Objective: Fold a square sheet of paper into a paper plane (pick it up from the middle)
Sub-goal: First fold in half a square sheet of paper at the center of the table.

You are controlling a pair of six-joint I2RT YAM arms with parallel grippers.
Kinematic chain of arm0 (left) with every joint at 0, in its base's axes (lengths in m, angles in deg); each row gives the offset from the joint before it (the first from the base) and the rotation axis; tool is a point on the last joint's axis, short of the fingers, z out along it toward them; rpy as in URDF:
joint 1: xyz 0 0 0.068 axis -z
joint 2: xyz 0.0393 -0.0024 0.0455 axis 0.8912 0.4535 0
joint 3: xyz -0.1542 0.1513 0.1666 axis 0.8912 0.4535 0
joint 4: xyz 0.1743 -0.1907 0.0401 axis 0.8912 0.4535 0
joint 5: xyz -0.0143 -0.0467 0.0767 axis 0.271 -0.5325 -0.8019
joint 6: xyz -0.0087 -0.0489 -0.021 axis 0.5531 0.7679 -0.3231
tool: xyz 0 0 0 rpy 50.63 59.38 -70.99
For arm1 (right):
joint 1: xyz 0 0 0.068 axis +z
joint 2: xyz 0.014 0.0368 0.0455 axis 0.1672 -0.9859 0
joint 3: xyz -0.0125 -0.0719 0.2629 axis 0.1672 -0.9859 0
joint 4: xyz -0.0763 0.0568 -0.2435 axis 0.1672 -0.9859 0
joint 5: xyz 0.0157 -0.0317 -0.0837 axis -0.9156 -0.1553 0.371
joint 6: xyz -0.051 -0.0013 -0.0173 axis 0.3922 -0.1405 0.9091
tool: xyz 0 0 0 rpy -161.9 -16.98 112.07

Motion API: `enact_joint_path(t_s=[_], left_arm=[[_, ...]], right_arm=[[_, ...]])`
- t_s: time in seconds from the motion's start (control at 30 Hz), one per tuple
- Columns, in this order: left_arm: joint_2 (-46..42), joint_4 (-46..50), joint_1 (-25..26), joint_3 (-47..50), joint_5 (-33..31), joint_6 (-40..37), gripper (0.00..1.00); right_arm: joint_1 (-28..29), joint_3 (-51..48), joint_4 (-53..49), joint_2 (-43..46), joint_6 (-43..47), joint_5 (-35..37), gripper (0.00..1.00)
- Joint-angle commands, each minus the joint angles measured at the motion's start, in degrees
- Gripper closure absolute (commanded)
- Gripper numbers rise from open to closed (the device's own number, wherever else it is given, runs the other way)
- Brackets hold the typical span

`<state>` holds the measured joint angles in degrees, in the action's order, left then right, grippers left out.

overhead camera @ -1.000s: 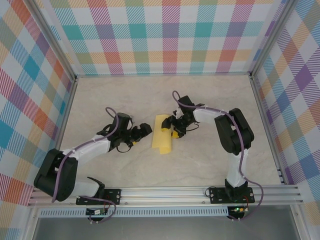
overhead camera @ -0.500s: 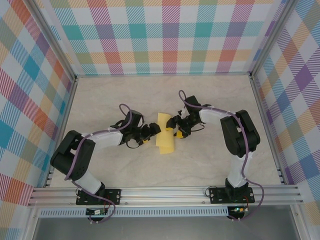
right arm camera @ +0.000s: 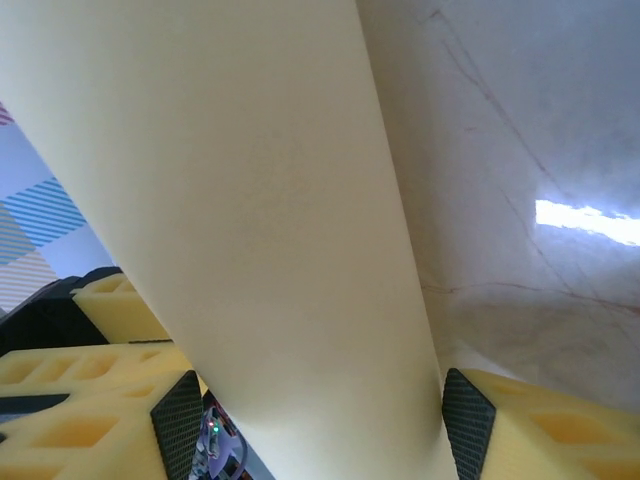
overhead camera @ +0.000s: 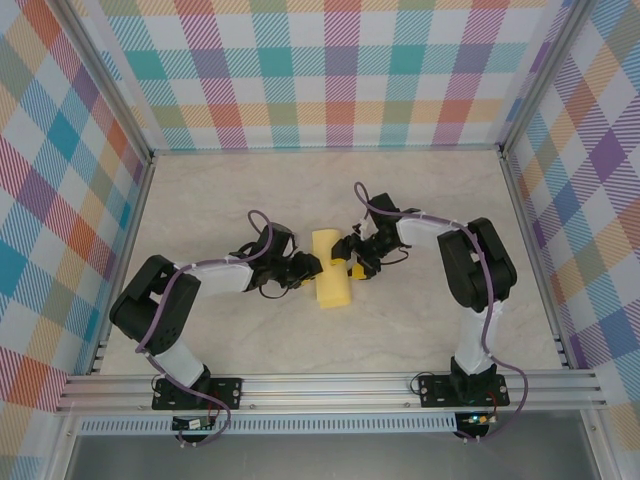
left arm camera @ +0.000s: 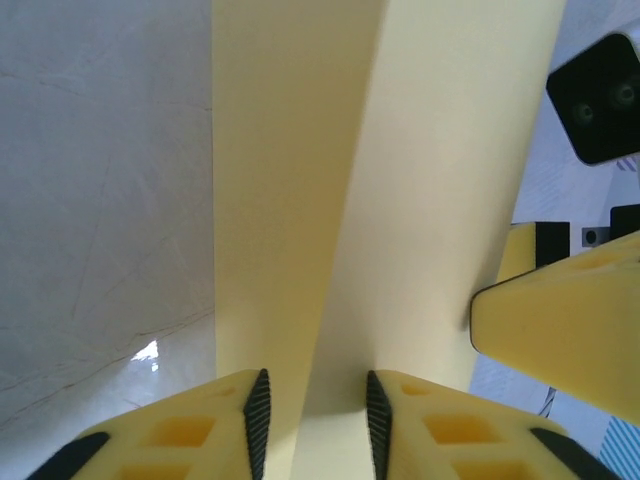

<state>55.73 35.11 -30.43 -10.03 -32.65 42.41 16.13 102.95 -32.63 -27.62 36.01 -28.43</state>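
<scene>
On marbled table (overhead camera: 250, 330), plaid walls (overhead camera: 340, 70): right tool (right arm camera: 315, 415) part open around paper (overhead camera: 330, 285), left tool (left arm camera: 315, 420) unclear.

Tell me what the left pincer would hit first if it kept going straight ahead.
The square sheet of paper: its raised fold lies right inside the left pincer. Beyond it the right pincer looks close, though depth is unclear.

arms (overhead camera: 215, 272): black joints, white links | cables (overhead camera: 487, 330): purple | fingers (left arm camera: 170, 440): yellow, hollow-celled | pads (left arm camera: 258, 420): black, ribbed
</scene>
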Motion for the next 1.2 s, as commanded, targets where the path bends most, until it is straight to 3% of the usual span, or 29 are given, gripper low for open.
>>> enact_joint_path(t_s=[0.0, 0.2, 0.37, 0.6, 0.73, 0.93, 1.17], left_arm=[[0.93, 0.70, 0.61, -1.29, 0.51, -1.09, 0.72], [1.13, 1.76, 0.62, -1.51, 0.32, -1.40, 0.78], [-0.44, 2.57, 0.62, -1.61, 0.23, -1.87, 0.77], [-12.69, 12.35, 0.40, 1.42, -11.90, -2.55, 0.60], [-18.56, 18.78, -0.67, 2.10, -17.15, -2.59, 0.56], [-23.74, 19.25, -5.45, 4.63, -14.46, -0.88, 0.53], [-25.43, 17.45, -6.85, 5.71, -11.40, -0.80, 0.48]], right_arm=[[-0.07, 2.02, -0.08, -1.46, 2.02, -3.25, 0.32], [0.19, 2.99, -0.49, -2.85, 4.59, -4.85, 0.33], [0.17, 3.36, -0.76, -4.11, 4.98, -5.35, 0.44], [0.43, 3.10, 2.15, 0.24, -0.73, -5.00, 0.57], [1.60, 2.99, 5.16, 3.26, -5.79, -2.94, 0.58], [4.66, 1.36, 12.74, 5.37, -15.31, 1.90, 0.60], [7.68, -2.28, 15.70, 4.78, -20.62, 14.19, 0.59]])
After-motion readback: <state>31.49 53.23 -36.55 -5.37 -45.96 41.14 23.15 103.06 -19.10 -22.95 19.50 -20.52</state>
